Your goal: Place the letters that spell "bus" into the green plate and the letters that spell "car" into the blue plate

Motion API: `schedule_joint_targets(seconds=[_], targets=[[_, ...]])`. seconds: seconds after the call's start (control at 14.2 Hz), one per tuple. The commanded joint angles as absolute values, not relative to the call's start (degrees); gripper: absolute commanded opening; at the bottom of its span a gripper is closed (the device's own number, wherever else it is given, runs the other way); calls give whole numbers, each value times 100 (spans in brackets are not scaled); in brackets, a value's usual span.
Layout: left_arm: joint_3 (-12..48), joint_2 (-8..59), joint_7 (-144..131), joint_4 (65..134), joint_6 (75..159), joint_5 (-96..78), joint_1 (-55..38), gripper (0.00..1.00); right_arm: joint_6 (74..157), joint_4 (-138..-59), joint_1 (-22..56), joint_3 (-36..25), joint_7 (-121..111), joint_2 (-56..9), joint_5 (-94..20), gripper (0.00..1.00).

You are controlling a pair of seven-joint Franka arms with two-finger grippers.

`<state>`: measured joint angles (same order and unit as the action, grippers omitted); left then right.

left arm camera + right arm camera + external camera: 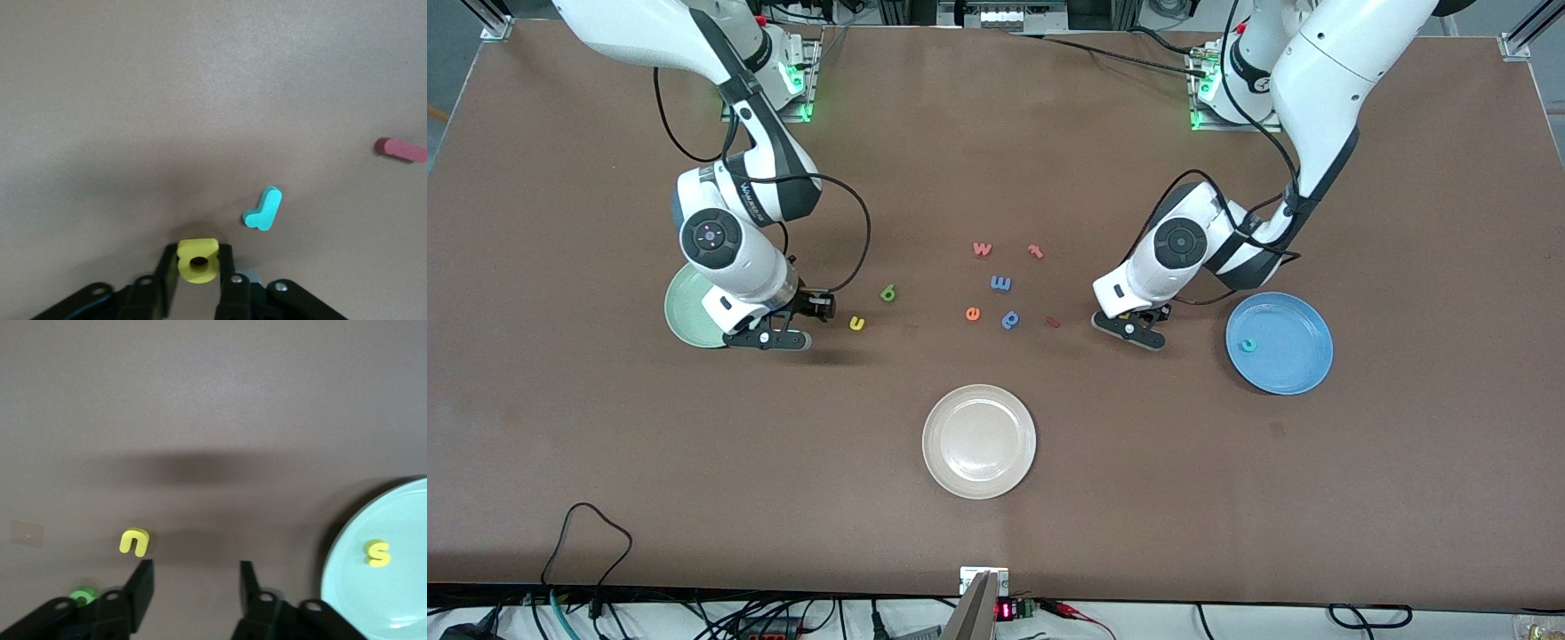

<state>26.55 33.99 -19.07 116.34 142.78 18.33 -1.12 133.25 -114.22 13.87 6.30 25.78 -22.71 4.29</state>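
Observation:
My left gripper (pixel 1134 322) (pixel 198 267) is closing on the yellow "a" (pixel 197 260), low over the table beside the blue plate (pixel 1294 356). A teal "r" (pixel 263 209) lies flat on the table close to it. A teal "c" (pixel 1249 345) rests in the blue plate. My right gripper (pixel 791 323) (pixel 193 580) hangs open and empty beside the green plate (pixel 685 307) (pixel 400 593), which holds the yellow "s" (pixel 378 553). The yellow "u" (pixel 857 323) (pixel 134 541) and green "b" (pixel 887 292) (pixel 83 595) lie on the table just past its fingertips.
Mid-table lie a salmon "w" (pixel 982 249), salmon "t" (pixel 1035 252), blue "m" (pixel 1000 283), orange "e" (pixel 973 313), blue "p" (pixel 1010 318) and a small red bar (pixel 1053 322) (pixel 400 149). A cream-white plate (pixel 978 440) sits nearer the front camera.

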Motion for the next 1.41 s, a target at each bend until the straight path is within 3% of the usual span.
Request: schedule_joint_targets(seconds=[0.0,0.28,0.42,0.49,0.84,1.2,1.27,1.34], targets=[[2663,3192,-2039,11602,13889,2021,-53,11,13394,-11303,1511,598,2969,-2460,369,56],[2681,2532,-1899,10936,12030,2021,87,12,13833,-11294,1801,598,3497,-2838,343,56],[2681,2557,-1148,10374,11096,2021,542,13,13896,-11084,1916,589,3595,-3022,352,57],[2681,2558,-647,10284,11014,2021,789,13,13896,-11031,1951,589,3595,-3102,360,57],[2672,3093,308,10370,11380,2785,1836,15,13913,-10986,1960,589,3586,-3190,378,57],[2672,3252,220,11169,12435,2786,2206,20,13992,-10995,1977,589,3595,-3331,396,57],[2672,3243,211,11223,12480,2786,2232,28,14001,-10995,1978,589,3586,-3331,396,57],[2672,3226,211,11224,12437,2786,2267,50,14001,-10995,1978,589,3586,-3340,396,56]])
